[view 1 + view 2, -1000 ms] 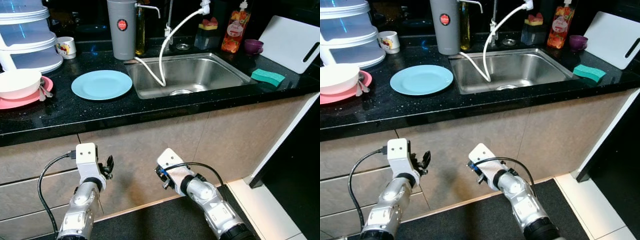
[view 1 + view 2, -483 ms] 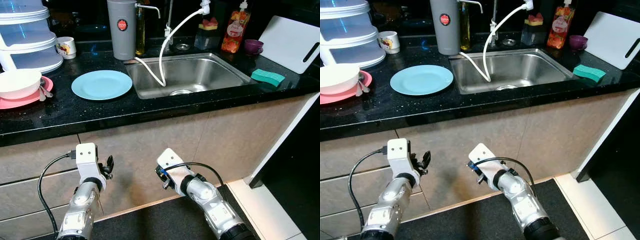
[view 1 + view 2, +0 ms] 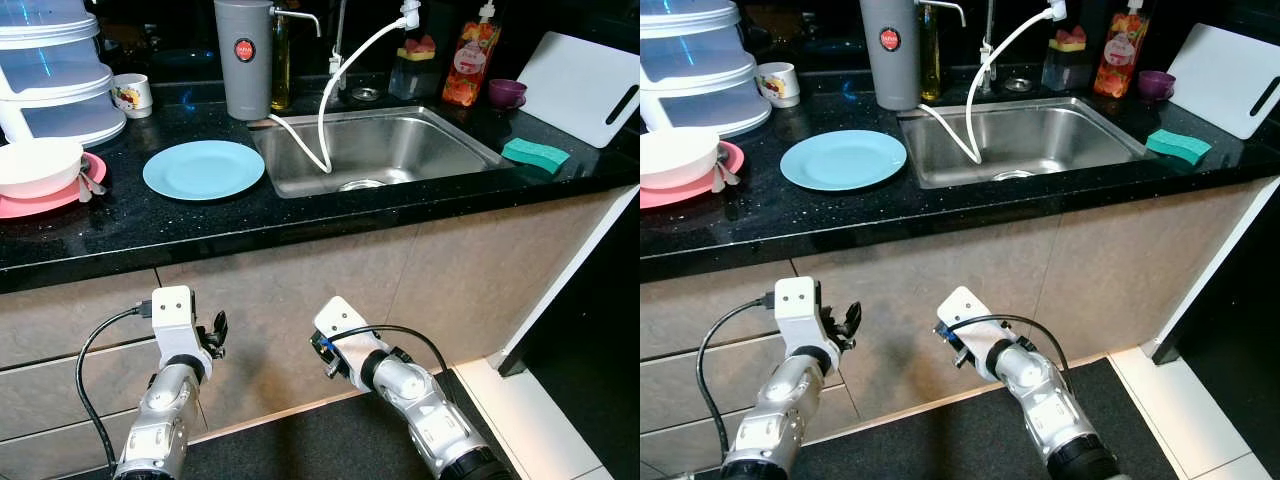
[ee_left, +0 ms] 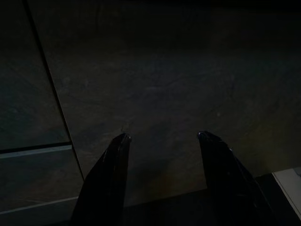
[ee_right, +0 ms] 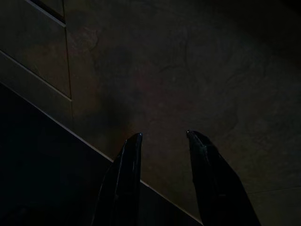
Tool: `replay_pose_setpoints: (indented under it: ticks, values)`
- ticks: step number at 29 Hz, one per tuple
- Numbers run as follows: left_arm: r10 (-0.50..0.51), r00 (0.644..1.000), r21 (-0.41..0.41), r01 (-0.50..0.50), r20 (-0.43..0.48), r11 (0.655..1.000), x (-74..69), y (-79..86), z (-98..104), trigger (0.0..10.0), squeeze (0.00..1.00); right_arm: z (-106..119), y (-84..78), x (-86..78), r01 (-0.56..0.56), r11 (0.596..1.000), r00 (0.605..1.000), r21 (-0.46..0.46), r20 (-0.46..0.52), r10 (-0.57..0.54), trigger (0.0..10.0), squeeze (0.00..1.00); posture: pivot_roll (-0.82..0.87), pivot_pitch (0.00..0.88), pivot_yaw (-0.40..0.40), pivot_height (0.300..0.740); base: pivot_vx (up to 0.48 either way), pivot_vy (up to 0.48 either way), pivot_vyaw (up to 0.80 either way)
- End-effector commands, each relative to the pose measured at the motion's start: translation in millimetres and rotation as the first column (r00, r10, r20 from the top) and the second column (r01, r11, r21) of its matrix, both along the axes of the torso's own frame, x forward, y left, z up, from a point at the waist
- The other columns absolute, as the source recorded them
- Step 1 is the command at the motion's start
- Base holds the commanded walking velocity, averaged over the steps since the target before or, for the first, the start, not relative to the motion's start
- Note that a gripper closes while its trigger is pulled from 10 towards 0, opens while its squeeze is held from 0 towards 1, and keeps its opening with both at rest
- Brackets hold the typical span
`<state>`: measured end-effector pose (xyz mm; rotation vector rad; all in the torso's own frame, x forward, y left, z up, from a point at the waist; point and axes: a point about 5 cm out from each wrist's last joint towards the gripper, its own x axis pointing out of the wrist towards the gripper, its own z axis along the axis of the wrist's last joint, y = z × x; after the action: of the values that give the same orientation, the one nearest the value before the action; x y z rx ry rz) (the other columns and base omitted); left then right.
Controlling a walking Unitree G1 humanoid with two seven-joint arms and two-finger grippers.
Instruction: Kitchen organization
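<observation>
A light blue plate (image 3: pixel 203 168) lies on the black countertop (image 3: pixel 150 235), left of the steel sink (image 3: pixel 440 150). At the far left a white bowl (image 3: pixel 38 165) sits on a pink plate (image 3: pixel 50 200) with a spoon beside it. A green sponge (image 3: pixel 535 153) rests right of the sink. Both arms hang low in front of the cabinet doors, below the counter edge. My left gripper (image 4: pixel 162 136) is open and faces a cabinet panel with nothing between its fingers. My right gripper (image 5: pixel 163 134) is also open and empty, near the cabinet base.
Along the back of the counter stand a white tiered container (image 3: pixel 55 70), a mug (image 3: pixel 132 95), a grey pitcher (image 3: pixel 243 58), an orange soap bottle (image 3: pixel 471 62), a purple cup (image 3: pixel 507 92) and a white cutting board (image 3: pixel 580 85). A white hose (image 3: pixel 325 110) hangs into the sink.
</observation>
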<state>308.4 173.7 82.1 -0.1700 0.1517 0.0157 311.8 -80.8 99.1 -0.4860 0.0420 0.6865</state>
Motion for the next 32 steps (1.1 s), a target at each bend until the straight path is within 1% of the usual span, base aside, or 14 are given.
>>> replay_pose_setpoints:
  ticks: [1,32]
  values:
    - [0.005,1.000,-0.013,-0.005,-0.018,1.000,-2.3,-0.5,-5.1,10.0,0.00,-4.2,-2.6,-1.1,0.005,1.000,1.000,0.000,-0.017,-0.005,10.0,0.00,-0.11,0.055,-0.004,0.740,0.000,0.000,0.00]
    - [0.010,1.000,-0.019,-0.011,-0.020,1.000,-1.7,-0.3,-5.3,10.0,0.00,-3.4,-3.8,-0.3,0.005,1.000,1.000,0.000,-0.017,-0.005,10.0,0.00,-0.10,0.070,-0.008,0.740,0.000,0.000,0.00]
